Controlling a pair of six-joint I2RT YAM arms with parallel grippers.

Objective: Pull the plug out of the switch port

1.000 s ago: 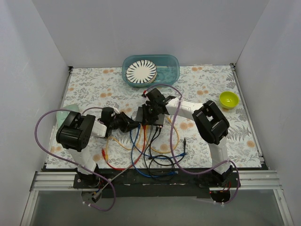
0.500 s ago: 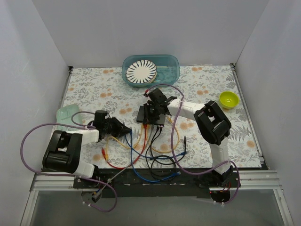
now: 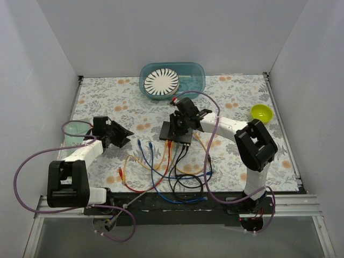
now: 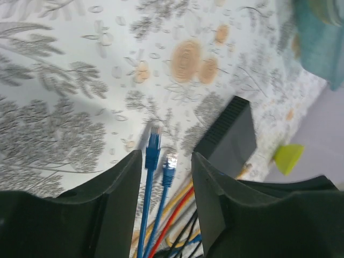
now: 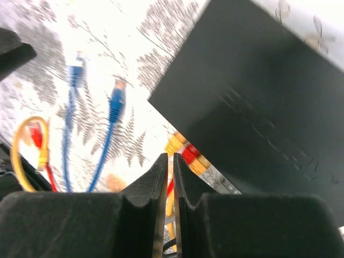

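Note:
The switch (image 3: 177, 132) is a flat dark grey box at the table's middle; it also shows in the left wrist view (image 4: 231, 134) and the right wrist view (image 5: 258, 102). Red and yellow plugs (image 5: 185, 150) sit in its near edge. Two blue plugs (image 3: 145, 143) lie loose on the cloth to its left, and show between the left fingers (image 4: 154, 141). My left gripper (image 3: 126, 138) (image 4: 166, 156) is open and empty, well left of the switch. My right gripper (image 3: 176, 128) (image 5: 168, 157) is shut on nothing, over the switch's left near corner.
A teal tub (image 3: 196, 75) with a striped plate (image 3: 161, 81) stands at the back. A yellow-green bowl (image 3: 262, 113) is at the right, a pale green dish (image 3: 75, 131) at the left. Loose cables (image 3: 172, 180) tangle along the front edge.
My left arm has drawn back to the left, away from the switch. The blue cables that ran up to the switch now lie with their plugs free. The right gripper stays over the switch.

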